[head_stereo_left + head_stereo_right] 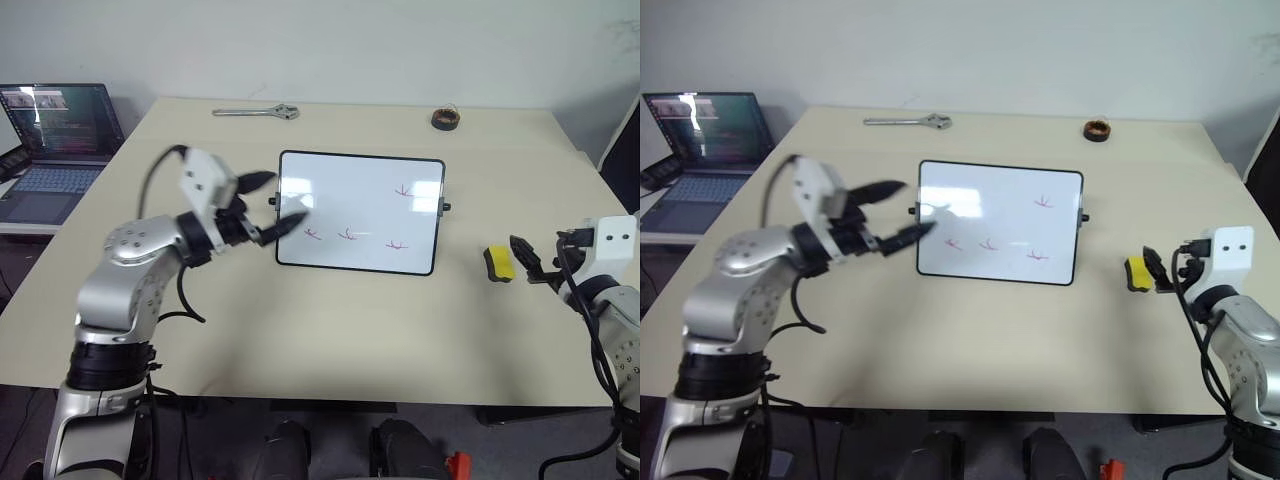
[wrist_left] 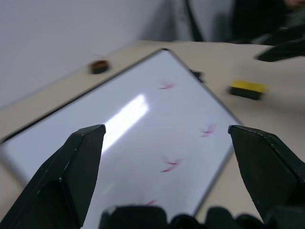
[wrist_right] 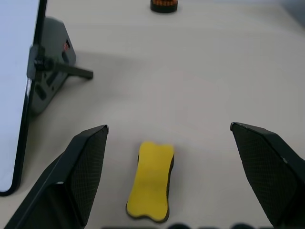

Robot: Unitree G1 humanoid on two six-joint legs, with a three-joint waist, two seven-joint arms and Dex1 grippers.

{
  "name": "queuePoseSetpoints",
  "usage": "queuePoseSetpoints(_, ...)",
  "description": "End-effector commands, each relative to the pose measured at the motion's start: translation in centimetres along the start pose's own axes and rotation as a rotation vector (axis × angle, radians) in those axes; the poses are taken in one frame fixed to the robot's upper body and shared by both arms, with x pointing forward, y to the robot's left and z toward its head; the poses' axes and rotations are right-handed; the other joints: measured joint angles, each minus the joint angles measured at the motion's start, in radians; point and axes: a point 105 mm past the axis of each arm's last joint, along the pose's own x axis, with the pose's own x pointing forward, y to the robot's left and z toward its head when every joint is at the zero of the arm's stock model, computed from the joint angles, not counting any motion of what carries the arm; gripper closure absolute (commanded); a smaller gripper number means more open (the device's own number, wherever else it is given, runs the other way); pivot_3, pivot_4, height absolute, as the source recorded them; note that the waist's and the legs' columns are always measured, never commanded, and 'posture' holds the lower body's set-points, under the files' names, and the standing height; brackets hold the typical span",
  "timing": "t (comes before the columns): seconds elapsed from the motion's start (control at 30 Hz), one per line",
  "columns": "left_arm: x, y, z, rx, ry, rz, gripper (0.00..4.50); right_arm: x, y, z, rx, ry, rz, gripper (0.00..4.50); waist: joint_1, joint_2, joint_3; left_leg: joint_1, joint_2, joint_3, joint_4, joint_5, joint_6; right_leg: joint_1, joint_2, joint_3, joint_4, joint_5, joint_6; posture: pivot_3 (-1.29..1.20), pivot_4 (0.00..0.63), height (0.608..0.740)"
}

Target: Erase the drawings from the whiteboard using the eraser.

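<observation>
The whiteboard stands tilted on a stand in the middle of the table, black-framed. It carries several small pink-red drawings, one at the upper right and three in a row lower down. My left gripper hovers open at the board's left edge, pointing across its face, with nothing between its fingers. The yellow eraser lies flat on the table to the right of the board. My right gripper is open just right of the eraser, and the eraser sits between and ahead of its fingers, not touched.
A wrench and a dark ring-shaped roll lie near the table's far edge. An open laptop sits on a lower surface at the far left. The board's black stand juts out behind it.
</observation>
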Motion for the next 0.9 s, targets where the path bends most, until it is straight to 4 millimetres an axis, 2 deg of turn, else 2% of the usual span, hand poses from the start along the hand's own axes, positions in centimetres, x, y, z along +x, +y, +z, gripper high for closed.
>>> queuePoseSetpoints(0.03, 1.1, -1.1, 1.2, 0.068, -0.006, -0.154, 0.0, 0.5, 1.3, 0.0, -0.004, 0.019, 0.017, 0.05, -0.004, 0.001, 0.0, 0.0, 0.0, 0.0, 0.0, 0.0, 0.0, -0.001, 0.0, 0.0, 0.0, 0.0, 0.0, 0.0, 0.15, 0.74)
queuePoseSetpoints(0.2, 2.3, -2.5, 0.6, 0.083, 0.0, -0.269, 0.0, 1.7, 1.7, -1.4, 0.01, 0.05, -0.033, 0.05, -0.01, 0.001, 0.001, 0.0, 0.0, 0.002, -0.001, 0.0, 0.0, -0.002, 0.001, 0.001, 0.0, 0.0, 0.0, 0.0, 0.15, 0.74)
queuePoseSetpoints(0.43, 2.6, -2.3, 0.8, 0.094, -0.011, -0.274, 0.0, 2.9, 1.9, -2.4, 0.025, 0.05, -0.051, 0.05, -0.01, 0.001, 0.001, -0.001, 0.001, 0.001, 0.0, 0.0, 0.0, -0.002, 0.001, 0.001, 0.0, 0.0, 0.0, 0.0, 0.15, 0.74)
queuePoseSetpoints(0.6, 2.3, -2.1, 0.7, 0.09, -0.002, -0.242, 0.0, 4.6, 1.2, -3.0, 0.023, 0.052, -0.092, 0.05, -0.014, 0.002, 0.001, 0.0, 0.001, 0.002, 0.0, 0.0, 0.0, -0.002, 0.001, 0.001, 0.0, 0.0, 0.0, 0.0, 0.15, 0.74)
queuePoseSetpoints(0.7, 2.1, -1.9, 0.7, 0.076, -0.004, -0.225, 0.0, 4.8, 0.8, -3.0, 0.023, 0.046, -0.111, 0.57, -0.013, 0.002, 0.001, -0.001, 0.001, 0.001, 0.0, 0.0, 0.0, -0.002, 0.001, 0.001, 0.0, 0.0, 0.0, 0.0, 0.15, 0.74)
queuePoseSetpoints(0.9, 1.3, -1.7, -0.3, 0.046, 0.022, -0.178, 0.0, 5.2, 1.2, -3.3, 0.02, 0.058, -0.102, 2.78, -0.016, 0.002, 0.001, -0.001, 0.001, 0.001, 0.0, 0.0, 0.0, -0.002, 0.0, 0.002, 0.0, 0.0, 0.0, 0.0, 0.15, 0.74)
